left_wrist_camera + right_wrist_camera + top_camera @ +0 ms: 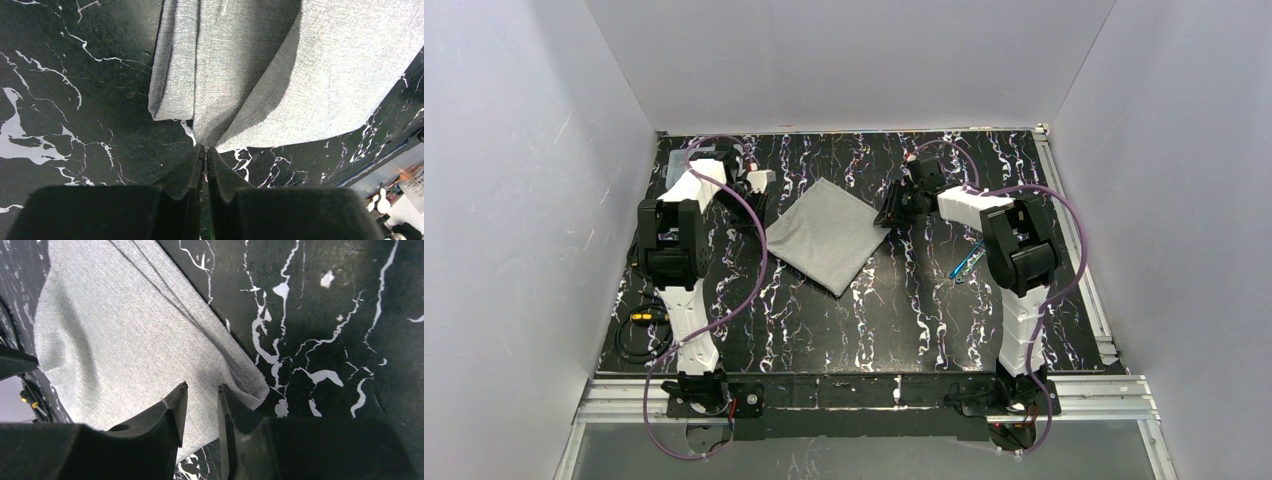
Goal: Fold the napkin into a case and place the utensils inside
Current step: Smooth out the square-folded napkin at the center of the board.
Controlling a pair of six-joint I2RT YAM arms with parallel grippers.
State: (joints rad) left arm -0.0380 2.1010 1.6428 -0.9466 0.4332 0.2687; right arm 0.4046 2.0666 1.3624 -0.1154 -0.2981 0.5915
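Napkin (829, 235) lies folded in layers on the table (904, 300), turned like a diamond, midway between the two arms. Folding has begun, but the case does not exist yet.

The left gripper (205, 150) is shut on the napkin's left corner. Its jaws meet with no gap, and the cloth runs into them in tight pleats, with one flap lifted off the table beside the pinch. A corner is the sensible hold, since it lets the whole edge follow when the arm carries it across.

The right gripper (202, 387) hangs low over the opposite corner. Its jaws stand narrow with a slit between them. Grey cloth shows through the slit, and the napkin's tip pokes out just to one side. I cannot tell whether they bite the cloth or only straddle it. Two opposite corners taken together would keep the cloth taut and the crease straight.

The utensils (966, 262) wait on the table near the right arm, well apart from the napkin and out of the way of the folding. They suit the right gripper for later loading.

This looks like a later step, securing the grasp before the next fold.
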